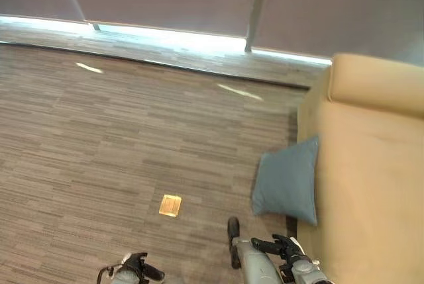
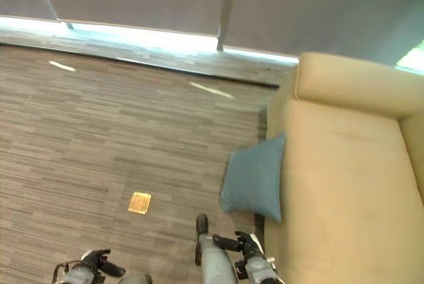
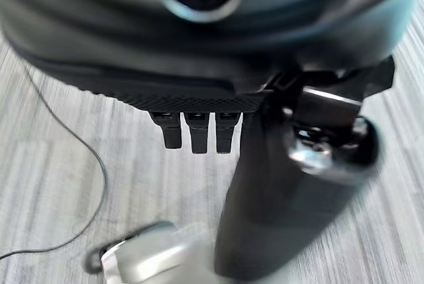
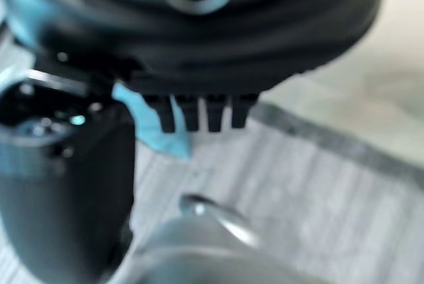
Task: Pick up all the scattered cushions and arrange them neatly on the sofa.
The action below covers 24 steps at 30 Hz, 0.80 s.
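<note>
Blue cushion (image 1: 289,179) on the carpet floor (image 1: 119,138), standing on edge and leaning against the near-left side of the tan sofa (image 1: 371,185), touching it. Sofa seat bare.

Handling, as a judgement: soft, light, squashy, no risk of breaking; fabric cover likely grippy, not slippery. Sags if pinched by a corner only. Best hold probably at the top edge or upper corner nearest the sofa, fingers and thumb squeezing through the stuffing, or both hands clamping opposite edges.

Orientation: roughly square, slightly taller than wide as seen, long axis running near-to-far along the sofa side; broad face turned left toward open floor, top edge tilted right onto the sofa.

Left hand (image 1: 136,269) low at near left, well apart from cushion; fingers straight in left wrist view (image 3: 199,132), holding nothing. Right hand (image 2: 244,244) at near centre-right, just near side of the cushion, not touching; fingers straight and relaxed in right wrist view (image 4: 199,113), nothing pinched, blue cushion corner showing past them.

Small brass floor plate (image 1: 170,205) left of the cushion.
</note>
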Tool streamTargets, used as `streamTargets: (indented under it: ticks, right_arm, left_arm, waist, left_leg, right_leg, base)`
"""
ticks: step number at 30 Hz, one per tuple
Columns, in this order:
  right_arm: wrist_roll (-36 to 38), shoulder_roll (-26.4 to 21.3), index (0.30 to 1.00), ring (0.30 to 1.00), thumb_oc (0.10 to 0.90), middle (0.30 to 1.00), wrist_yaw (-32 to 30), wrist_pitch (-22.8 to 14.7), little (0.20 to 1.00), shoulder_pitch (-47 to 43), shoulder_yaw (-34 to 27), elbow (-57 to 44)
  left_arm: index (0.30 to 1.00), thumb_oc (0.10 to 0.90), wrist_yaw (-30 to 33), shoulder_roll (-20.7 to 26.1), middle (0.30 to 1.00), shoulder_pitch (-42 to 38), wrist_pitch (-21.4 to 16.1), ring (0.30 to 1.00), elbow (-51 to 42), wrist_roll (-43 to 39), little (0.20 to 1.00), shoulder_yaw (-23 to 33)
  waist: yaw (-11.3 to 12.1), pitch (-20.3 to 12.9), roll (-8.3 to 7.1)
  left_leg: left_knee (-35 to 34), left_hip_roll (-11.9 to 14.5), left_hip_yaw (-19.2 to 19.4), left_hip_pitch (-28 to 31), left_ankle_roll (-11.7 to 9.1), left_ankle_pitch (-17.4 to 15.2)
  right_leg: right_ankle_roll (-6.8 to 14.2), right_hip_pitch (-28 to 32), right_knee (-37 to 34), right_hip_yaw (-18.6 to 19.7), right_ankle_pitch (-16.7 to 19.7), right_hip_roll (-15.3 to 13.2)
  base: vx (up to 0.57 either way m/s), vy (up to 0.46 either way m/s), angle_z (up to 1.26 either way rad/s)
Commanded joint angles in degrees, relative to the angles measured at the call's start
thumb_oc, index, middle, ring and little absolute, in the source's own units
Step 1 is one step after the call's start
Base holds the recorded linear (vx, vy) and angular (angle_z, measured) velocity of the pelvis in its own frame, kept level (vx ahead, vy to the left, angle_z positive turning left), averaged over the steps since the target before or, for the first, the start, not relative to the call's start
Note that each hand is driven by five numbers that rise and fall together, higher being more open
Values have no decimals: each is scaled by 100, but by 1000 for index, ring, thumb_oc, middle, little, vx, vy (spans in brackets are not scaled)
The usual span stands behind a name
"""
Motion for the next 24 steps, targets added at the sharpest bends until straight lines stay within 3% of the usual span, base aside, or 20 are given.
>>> streamTargets:
  ticks: [1,2,3,4,5,6,7,9,10,13,16,18,19,20,22,24]
  right_arm:
    - [174,-291,900,900,800,900,-348,-28,900,267,240,106]
    - [132,-301,900,900,800,900,-337,-57,900,249,254,96]
    - [131,-299,900,900,800,900,-336,-57,900,248,254,96]
    - [82,-303,900,900,800,900,-365,-75,900,222,280,82]
    - [1,-320,900,900,800,900,-367,-95,900,184,344,61]
    - [-177,-365,900,900,800,900,-406,-104,900,86,469,63]
    - [-228,-400,900,900,800,900,-436,-108,900,73,490,81]
    - [-262,-404,900,900,800,900,-384,-126,900,72,477,62]
    - [-386,-355,900,900,800,900,-420,-129,900,152,408,30]
    - [-90,-357,900,900,800,900,-331,-226,900,223,159,-230]
    - [61,-332,900,900,800,900,-303,-245,900,284,41,-293]
    - [13,-351,900,900,800,900,-307,-242,900,281,44,-418]
    - [-10,-392,900,900,800,900,-350,-240,900,306,-34,-588]
    - [-10,-394,900,900,800,900,-350,-236,900,311,-33,-594]
    - [12,-401,900,900,800,900,-371,-235,900,324,-80,-622]
    - [195,-391,900,900,800,900,-381,-217,900,369,-194,-590]
  left_arm:
    - [900,800,167,200,900,-140,-103,900,-108,57,900,-176]
    - [900,800,189,198,900,-99,-96,900,-38,65,900,-142]
    - [900,800,190,199,900,-101,-97,900,-38,65,900,-142]
    - [900,800,221,203,900,-87,-99,900,10,56,900,-126]
    - [900,800,228,207,900,-83,-105,900,47,5,900,-87]
    - [900,800,243,233,900,-30,-134,900,133,-182,900,37]
    - [900,800,243,277,900,6,-141,900,204,-212,900,54]
    - [900,800,203,283,900,84,-123,900,352,-153,900,96]
    - [900,800,265,354,900,96,-94,900,384,64,900,141]
    - [900,800,228,487,900,186,-65,900,444,229,900,250]
    - [900,800,276,631,900,240,0,900,469,207,900,397]
    - [900,800,349,745,900,250,7,900,454,120,900,485]
    - [900,800,382,801,900,290,0,900,473,4,900,605]
    - [900,800,382,800,900,292,-1,900,474,4,900,605]
    - [900,800,391,800,900,267,-6,900,491,-43,900,623]
    - [900,800,381,662,900,118,-45,900,388,-171,900,571]
  waist:
    - [46,371,-220]
    - [135,360,-232]
    - [130,354,-252]
    - [225,366,-219]
    - [345,361,-127]
    - [596,335,-22]
    - [665,316,-26]
    - [654,210,-29]
    - [652,74,-73]
    - [637,-19,-290]
    - [582,-57,-349]
    - [500,-45,-323]
    - [367,-86,-288]
    - [373,-76,-290]
    - [307,-99,-279]
    - [14,-122,-238]
  left_leg:
    - [-994,-285,528,-233,603,-74]
    - [-1534,-220,469,-360,590,-71]
    - [-1569,-239,477,-354,592,-42]
    - [-2441,-118,379,-412,533,90]
    - [-3638,50,153,-305,410,479]
    - [-4837,299,-567,-376,232,1009]
    - [-5096,380,-736,-411,165,1121]
    - [-5306,523,-744,-203,113,1066]
    - [-4941,468,-627,-184,22,1144]
    - [-4556,227,-433,-143,140,833]
    - [-4577,273,-136,131,256,679]
    - [-4689,355,221,460,361,532]
    - [-4833,356,542,753,417,411]
    - [-4842,356,551,775,417,409]
    - [-4898,312,736,928,439,332]
    - [-4983,39,1139,1391,523,-3]
  right_leg:
    - [473,980,-742,291,-823,-168]
    - [539,1173,-809,375,-875,-150]
    - [541,1169,-818,377,-866,-171]
    - [567,1290,-822,441,-987,-154]
    - [596,1447,-857,540,-1098,-67]
    - [622,1699,-891,795,-1294,41]
    - [635,1858,-906,875,-1411,37]
    - [705,1964,-896,995,-1515,32]
    - [803,2089,-897,1003,-1497,-149]
    - [998,2033,-535,1223,-1395,-364]
    - [1150,1770,19,1183,-1205,-367]
    - [1242,1322,553,658,-832,-574]
    - [1246,1084,512,220,-621,-756]
    - [1247,1095,517,227,-627,-757]
    - [1219,1078,310,54,-636,-814]
    - [1236,739,-529,-292,-406,-722]
  base:
    - [645,146,-35]
    - [357,133,-17]
    - [324,191,-48]
    - [334,264,-71]
    - [643,535,-89]
    - [635,500,-93]
    - [457,353,-82]
    - [379,311,-139]
    - [517,483,-139]
    - [329,378,-54]
    - [142,200,-70]
    - [177,324,-99]
    - [134,255,-76]
    - [152,261,-58]
    - [146,165,-73]
    - [360,231,-52]
